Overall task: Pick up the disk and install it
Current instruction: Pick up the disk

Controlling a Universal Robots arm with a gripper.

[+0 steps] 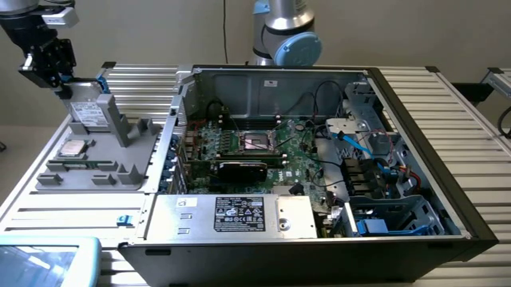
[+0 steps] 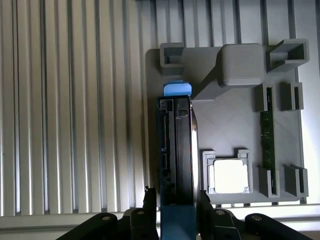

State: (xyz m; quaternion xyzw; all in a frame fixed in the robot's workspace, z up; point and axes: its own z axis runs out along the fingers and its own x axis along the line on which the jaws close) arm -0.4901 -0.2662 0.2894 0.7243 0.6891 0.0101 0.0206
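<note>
Soft even light, perhaps faint glare

- Pale beige wall (image 1: 143,30) spans 10 to 2 o'clock, softly and evenly lit.
- A thin dark cable (image 1: 226,30) hangs down it at 12 o'clock.
- Ribbed metal table (image 1: 455,119) shows around the case.
- Beige floor (image 1: 20,128) at 9 o'clock.

Exterior view high over case (image 1: 271,89) and parts tray (image 1: 88,182); wrist view close above that tray (image 2: 225,125)
</note>
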